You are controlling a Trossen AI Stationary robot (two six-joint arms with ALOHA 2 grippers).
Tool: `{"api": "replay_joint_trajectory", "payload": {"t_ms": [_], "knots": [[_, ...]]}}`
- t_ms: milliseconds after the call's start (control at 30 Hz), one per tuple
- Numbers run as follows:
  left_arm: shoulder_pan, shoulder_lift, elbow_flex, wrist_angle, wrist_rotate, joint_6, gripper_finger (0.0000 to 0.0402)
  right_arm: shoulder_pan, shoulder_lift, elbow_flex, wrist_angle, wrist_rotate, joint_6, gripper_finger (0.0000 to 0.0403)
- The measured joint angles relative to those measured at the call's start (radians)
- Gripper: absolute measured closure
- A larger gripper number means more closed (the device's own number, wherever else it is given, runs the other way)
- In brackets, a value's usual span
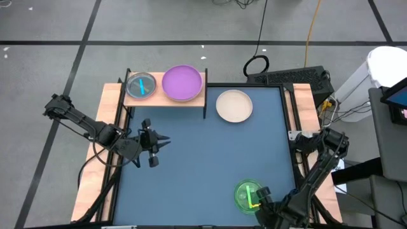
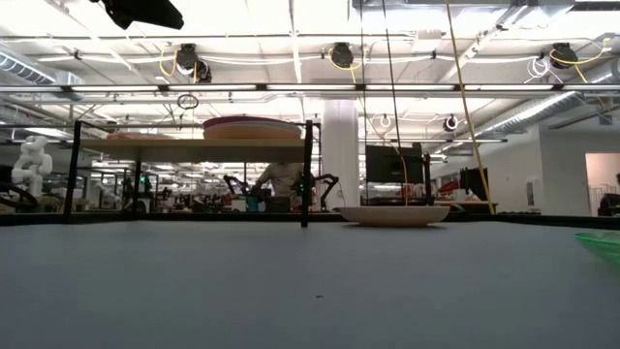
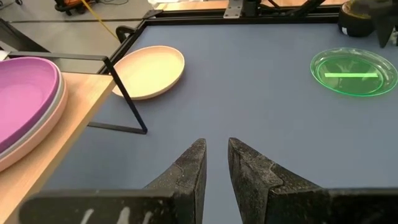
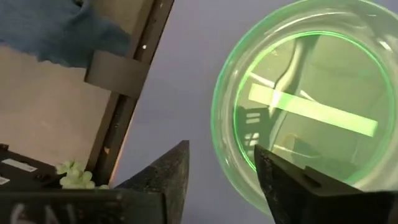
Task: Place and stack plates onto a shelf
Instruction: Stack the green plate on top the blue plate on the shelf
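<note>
A translucent green plate [image 1: 247, 191] [image 4: 311, 93] lies flat on the blue table near its front right. My right gripper [image 1: 259, 202] [image 4: 221, 155] points down over the plate's near rim, open, one finger inside the rim and one outside. The shelf [image 1: 191, 100] [image 3: 68, 118] stands at the far left. It carries a purple plate [image 1: 183, 83] [image 3: 25, 93] stacked on a paler one, and beside them a cyan translucent plate [image 1: 140, 85]. A cream plate [image 1: 234, 105] [image 3: 149, 70] rests on the table just right of the shelf. My left gripper [image 1: 162, 140] [image 3: 216, 155] hovers at mid-left, open by a narrow gap and empty.
Wooden strips [image 1: 305, 108] and a black rail [image 4: 124, 93] border the table's sides. The shelf's thin black legs [image 3: 127, 102] stand close to the cream plate. Blue table surface [image 1: 210, 159] stretches between the two arms. A keyboard and cables lie beyond the far edge.
</note>
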Motion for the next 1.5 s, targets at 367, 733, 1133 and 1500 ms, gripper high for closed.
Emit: {"api": "replay_joint_trajectory", "payload": {"t_ms": [367, 733, 1133, 1500], "knots": [[0.000, 0.000, 0.000, 0.001, 0.000, -0.001, 0.0330, 0.007, 0.000, -0.157, 0.204, -0.081, -0.069, 0.0261], [0.000, 0.000, 0.000, 0.002, 0.000, -0.004, 0.0330, 0.007, 0.000, -0.161, 0.158, -0.057, -0.093, 0.0324], [0.000, 0.000, 0.000, 0.002, -0.001, -0.008, 0.0330, 0.007, -0.002, -0.181, 0.165, -0.015, -0.188, 0.0398], [0.000, 0.000, 0.000, 0.001, -0.001, -0.008, 0.0330, 0.004, -0.002, -0.180, 0.161, 0.007, -0.196, 0.0402]]}}
